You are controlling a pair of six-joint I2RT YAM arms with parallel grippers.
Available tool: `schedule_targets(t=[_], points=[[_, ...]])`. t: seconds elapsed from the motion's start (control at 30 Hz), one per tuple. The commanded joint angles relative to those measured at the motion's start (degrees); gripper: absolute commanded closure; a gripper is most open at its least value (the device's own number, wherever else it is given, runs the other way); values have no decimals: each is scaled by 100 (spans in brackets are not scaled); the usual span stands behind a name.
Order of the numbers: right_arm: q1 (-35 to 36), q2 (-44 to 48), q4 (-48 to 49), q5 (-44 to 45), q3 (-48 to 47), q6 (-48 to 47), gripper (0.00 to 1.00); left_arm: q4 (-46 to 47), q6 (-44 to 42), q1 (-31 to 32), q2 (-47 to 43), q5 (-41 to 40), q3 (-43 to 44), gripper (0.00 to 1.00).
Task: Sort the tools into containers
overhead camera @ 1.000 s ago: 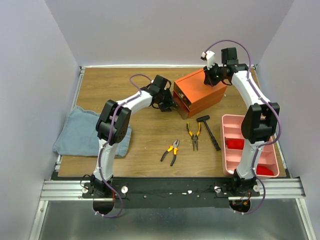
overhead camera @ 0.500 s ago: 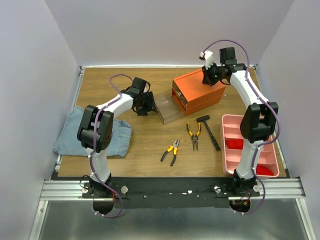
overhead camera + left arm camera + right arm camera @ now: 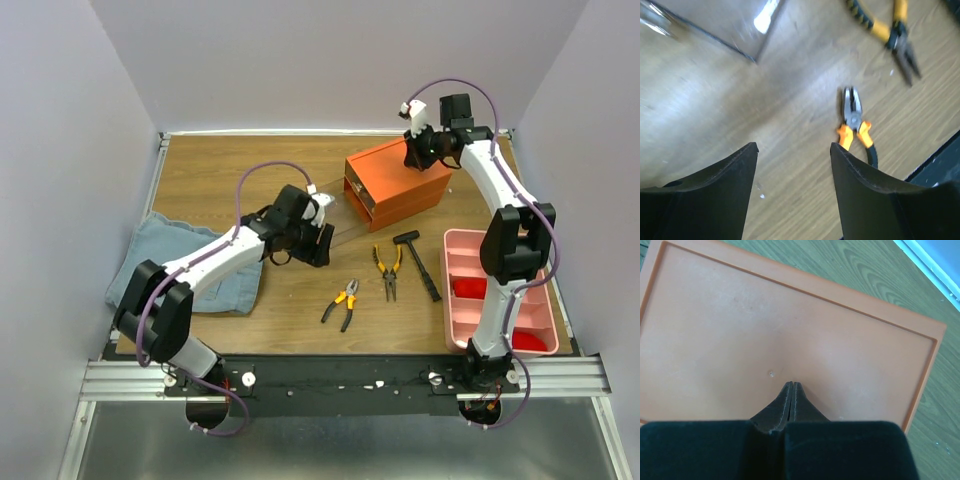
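Observation:
The orange cabinet (image 3: 400, 185) stands at the back right with one clear drawer (image 3: 345, 222) pulled out to its left. My right gripper (image 3: 420, 148) is shut and empty, its tips resting on the cabinet top (image 3: 740, 315). My left gripper (image 3: 320, 245) is open and empty, just in front of the drawer and above bare wood. Orange-handled pliers (image 3: 343, 300) lie in front of it and show in the left wrist view (image 3: 855, 125). Yellow-handled pliers (image 3: 388, 270) and a black hammer (image 3: 420, 262) lie to the right. No screwdrivers are in view.
A blue cloth (image 3: 170, 265) lies at the left under my left forearm. A pink divided tray (image 3: 500, 245) with red items stands at the right front, by my right arm's base. The drawer's corner (image 3: 715, 20) shows at the top left of the left wrist view.
My left gripper pulled the clear drawer out of the cabinet to the left, let go of it, and swung forward and right toward the pliers. The right gripper stayed on the cabinet top.

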State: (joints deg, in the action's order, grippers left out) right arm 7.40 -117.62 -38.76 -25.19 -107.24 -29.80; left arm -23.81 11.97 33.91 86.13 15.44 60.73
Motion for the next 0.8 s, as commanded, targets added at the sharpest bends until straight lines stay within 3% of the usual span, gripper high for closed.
schedule_targets(t=[0.0,0.2,0.37,0.77], points=[[-19,-569,-1626,814,661,-175,99,-159,-107,624,272,-155,-97,34],[-37,-735,-1810,805,397,-219,99,-220,-319,1530,606,-744,61,29],[-28,-753,-1793,586,116,0,99,-220,-213,1654,941,-1104,0,29],[-28,-718,-1740,498,-87,18,99,-300,-415,2057,1398,-1139,-70,35]])
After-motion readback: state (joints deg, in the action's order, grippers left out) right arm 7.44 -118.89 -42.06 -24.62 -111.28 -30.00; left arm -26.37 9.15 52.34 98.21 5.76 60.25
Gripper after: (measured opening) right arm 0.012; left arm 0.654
